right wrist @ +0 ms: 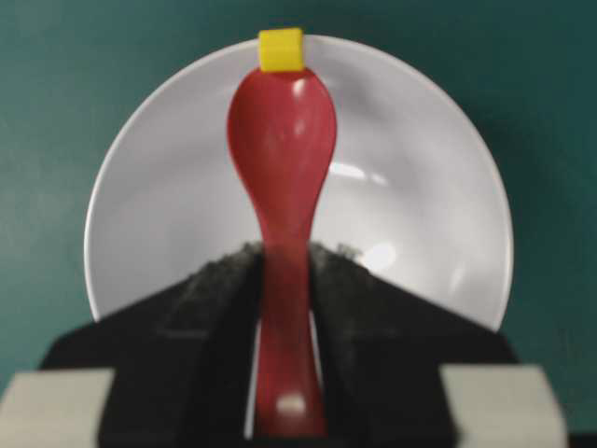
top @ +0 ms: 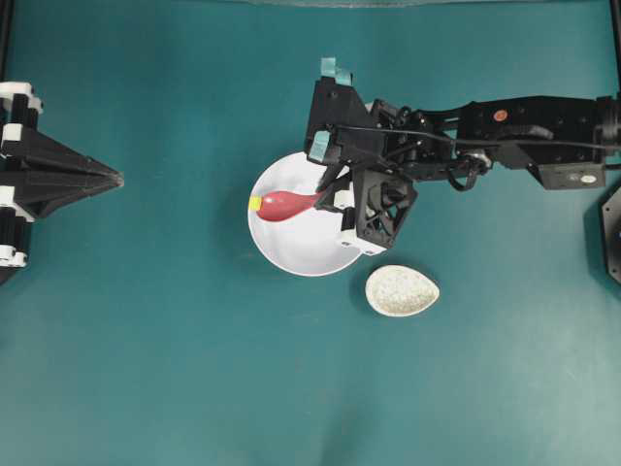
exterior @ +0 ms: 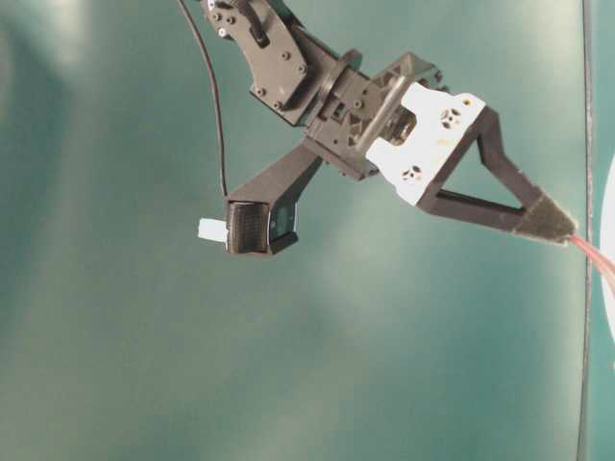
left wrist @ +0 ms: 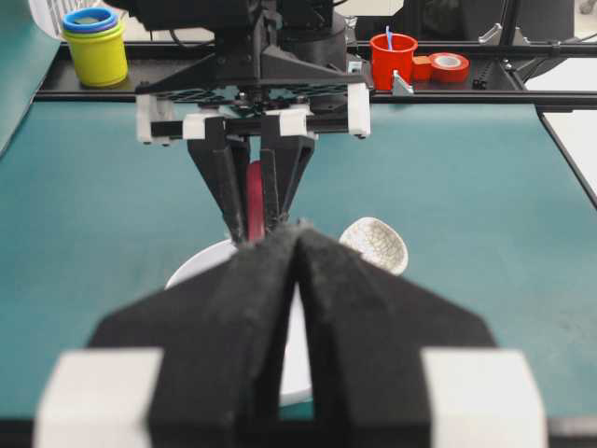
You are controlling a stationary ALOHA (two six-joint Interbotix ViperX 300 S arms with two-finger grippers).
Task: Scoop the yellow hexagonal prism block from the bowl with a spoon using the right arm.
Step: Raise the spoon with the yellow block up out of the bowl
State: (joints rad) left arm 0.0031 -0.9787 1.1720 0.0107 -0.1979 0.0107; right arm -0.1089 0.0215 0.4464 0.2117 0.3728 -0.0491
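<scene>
Right gripper is clamped on the spoon and the grip looks firm; both dark pads press the handle from either side, jaws narrowed to just the handle's width; the red handle runs straight back between them and the scoop sticks out ahead over the bowl. And there's the block, small and yellow, sitting right at the scoop's tip, up against the far rim of the bowl; touching the tip by the look of it, though whether it lies in the scoop or just beyond it, I can't say from this angle. From overhead the same picture: the right arm reaches across to the white bowl, spoon pointing toward the left of the view, block at the bowl's left edge just past the scoop. The speckled rest lies on the table just beside the bowl, not touching it.

Over on the other side, the left gripper hangs well apart from the bowl, nothing between its fingers; the two padded tips meet at the front, jaws closed on themselves, pointing toward the bowl. The table-level view shows only a sliver of red at its right edge, by a gripper's tips.
</scene>
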